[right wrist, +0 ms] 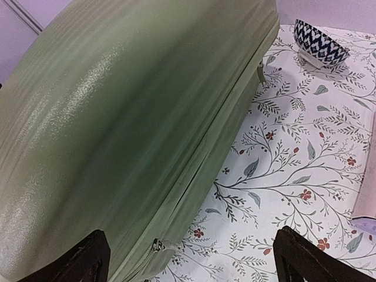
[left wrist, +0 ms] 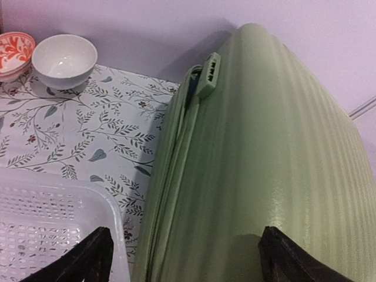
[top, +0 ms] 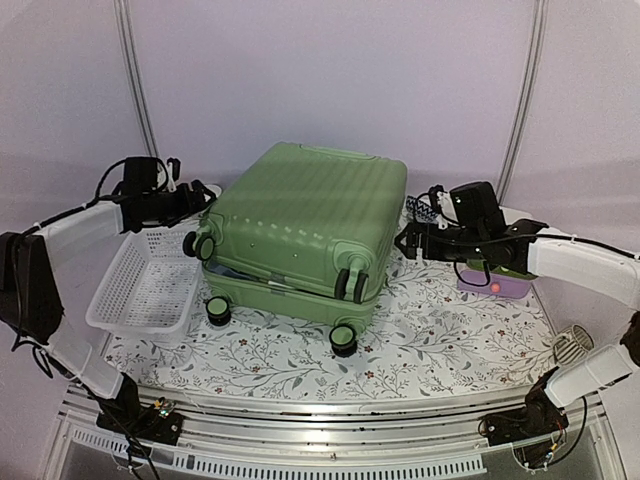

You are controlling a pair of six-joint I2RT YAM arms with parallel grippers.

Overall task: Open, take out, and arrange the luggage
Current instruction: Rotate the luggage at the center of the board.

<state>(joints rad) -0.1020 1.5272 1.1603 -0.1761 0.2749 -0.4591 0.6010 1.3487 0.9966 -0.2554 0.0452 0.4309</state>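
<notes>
The light-green ribbed luggage (top: 305, 225) lies flat in the middle of the table, its black wheels toward me. Its lid stands slightly ajar along the near side. My left gripper (top: 203, 203) hangs at the case's left side. In the left wrist view it (left wrist: 185, 247) is open, with one finger over the basket and the other on the green shell (left wrist: 258, 153). My right gripper (top: 405, 241) sits by the case's right side. In the right wrist view it (right wrist: 188, 252) is open over the zipper seam (right wrist: 205, 158) and the tablecloth, with the zipper pull (right wrist: 155, 245) between its fingers.
A white perforated basket (top: 145, 280) (left wrist: 41, 229) stands left of the case. A white bowl (left wrist: 64, 59) and a red-patterned bowl (left wrist: 13, 51) sit at the back left, and a blue-patterned bowl (right wrist: 320, 41) at the back right. A purple-based box (top: 495, 282) lies under the right arm.
</notes>
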